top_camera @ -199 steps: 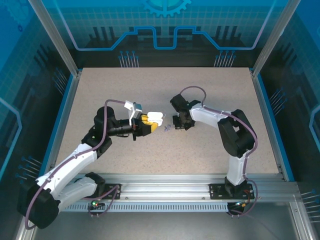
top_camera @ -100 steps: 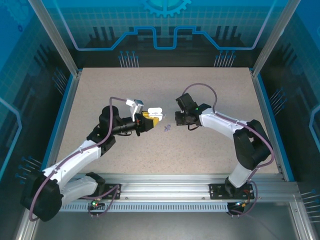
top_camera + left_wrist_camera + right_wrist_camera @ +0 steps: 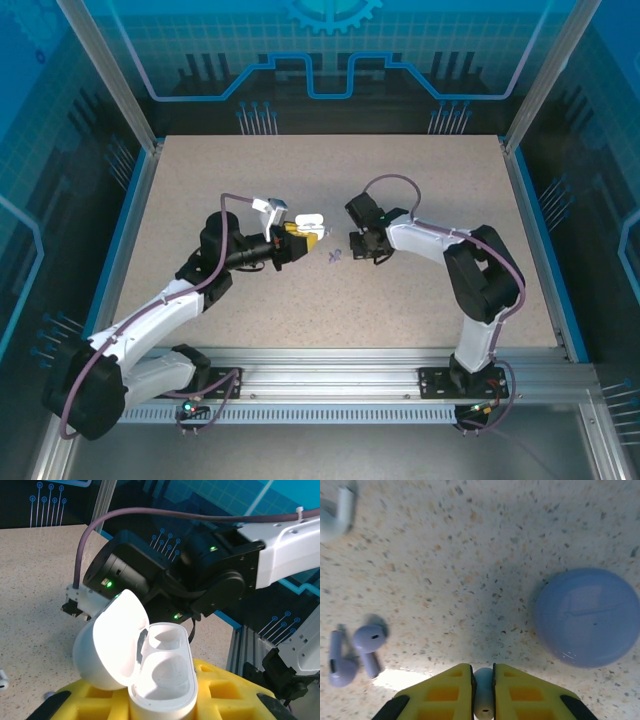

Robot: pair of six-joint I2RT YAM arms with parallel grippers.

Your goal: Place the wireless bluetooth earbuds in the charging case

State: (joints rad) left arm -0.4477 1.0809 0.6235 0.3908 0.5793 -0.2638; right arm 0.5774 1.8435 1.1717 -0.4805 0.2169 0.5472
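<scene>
Left gripper (image 3: 303, 245) clamps the open case (image 3: 161, 680), both wells bare. Right gripper (image 3: 483, 672), to its right, pinches one earbud (image 3: 483, 700). Carry it left over a well, line up the stem, and let go only once it is seated. Loose earbuds (image 3: 370, 639) lie on the table (image 3: 470, 555).

The white charging case (image 3: 165, 680) sits open between yellow fingers (image 3: 220, 690), bottom middle, its lid tipped left.

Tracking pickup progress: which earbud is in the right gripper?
The pale earbud pinched in the right gripper; the two lavender earbuds and the white earbud lie loose.
</scene>
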